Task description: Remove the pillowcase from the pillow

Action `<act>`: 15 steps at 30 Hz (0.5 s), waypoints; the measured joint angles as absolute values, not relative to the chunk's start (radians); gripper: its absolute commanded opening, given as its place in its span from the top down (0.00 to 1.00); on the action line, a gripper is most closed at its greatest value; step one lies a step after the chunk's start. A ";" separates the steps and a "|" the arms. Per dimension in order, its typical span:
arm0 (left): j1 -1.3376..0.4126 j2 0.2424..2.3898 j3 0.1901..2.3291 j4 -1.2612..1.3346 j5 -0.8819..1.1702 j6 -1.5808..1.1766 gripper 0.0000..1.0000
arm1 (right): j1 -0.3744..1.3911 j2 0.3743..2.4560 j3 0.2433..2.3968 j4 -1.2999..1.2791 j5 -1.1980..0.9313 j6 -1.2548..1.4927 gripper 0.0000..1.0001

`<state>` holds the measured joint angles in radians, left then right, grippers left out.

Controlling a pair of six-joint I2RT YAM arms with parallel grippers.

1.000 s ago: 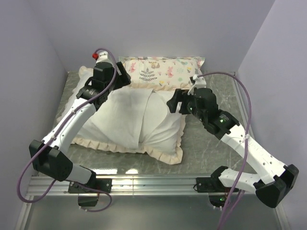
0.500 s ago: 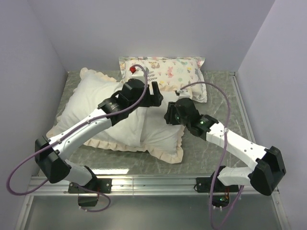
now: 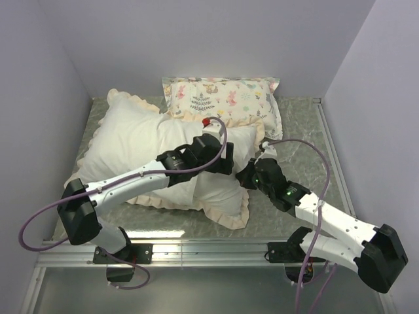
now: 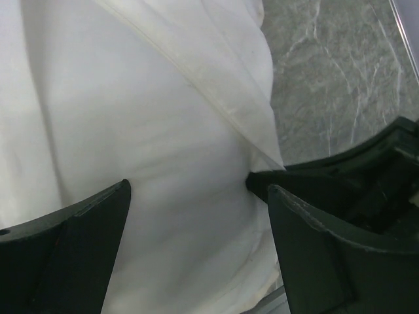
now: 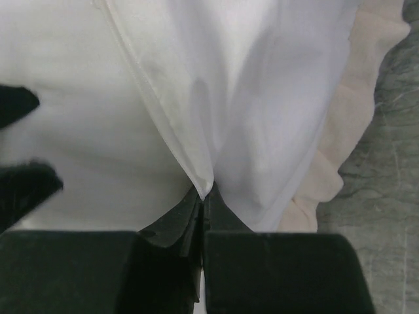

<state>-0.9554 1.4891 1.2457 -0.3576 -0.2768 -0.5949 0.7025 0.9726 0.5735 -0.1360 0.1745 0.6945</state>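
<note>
The pillowcase (image 3: 131, 140) lies cream-white face up across the table, its ruffled frill (image 3: 226, 212) round the edge. A hemmed flap (image 5: 157, 98) runs over its right half. My right gripper (image 5: 204, 193) is shut on the tip of that flap's fold; from above it (image 3: 247, 175) sits at the cover's right edge. My left gripper (image 4: 196, 222) is open, its fingers (image 4: 91, 235) straddling smooth white fabric just left of the right gripper's tip (image 4: 265, 182). From above it (image 3: 226, 162) hovers over the cover's right half. The pillow is inside; I cannot tell its surface from the cover's.
A small pastel animal-print pillow (image 3: 222, 97) leans at the back wall, touching the big cover's far edge. Grey marbled tabletop (image 3: 294, 140) shows to the right. Walls close in on the left, back and right. A metal rail (image 3: 196, 248) runs along the near edge.
My left arm swung from the back left across to the cover's right half, opening wider. My right gripper dropped toward the near right edge and shut on the flap's fold.
</note>
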 measured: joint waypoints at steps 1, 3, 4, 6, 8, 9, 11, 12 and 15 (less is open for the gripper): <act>-0.970 1.489 1.248 -0.364 -0.283 -0.595 0.08 | 0.701 0.977 0.565 -0.120 0.170 0.703 1.00; -1.001 1.489 1.259 -0.379 -0.300 -0.595 0.07 | 0.696 0.980 0.555 -0.095 0.163 0.717 1.00; -1.015 1.490 1.265 -0.384 -0.310 -0.595 0.08 | 0.693 0.979 0.552 -0.085 0.160 0.722 1.00; -1.037 1.499 1.279 -0.394 -0.339 -0.598 0.06 | 0.686 0.978 0.547 -0.069 0.154 0.729 1.00; -1.051 1.520 1.293 -0.418 -0.390 -0.609 0.03 | 0.678 0.971 0.543 -0.059 0.147 0.736 1.00; -1.054 1.533 1.295 -0.430 -0.416 -0.617 0.01 | 0.674 0.962 0.537 -0.054 0.144 0.737 1.00; -1.055 1.563 1.295 -0.448 -0.463 -0.632 0.01 | 0.668 0.942 0.522 -0.047 0.137 0.743 1.00; -1.055 1.578 1.295 -0.450 -0.478 -0.633 0.01 | 0.665 0.933 0.514 -0.043 0.132 0.744 1.00; -1.055 1.628 1.295 -0.445 -0.509 -0.633 0.01 | 0.654 0.906 0.489 -0.038 0.122 0.751 1.00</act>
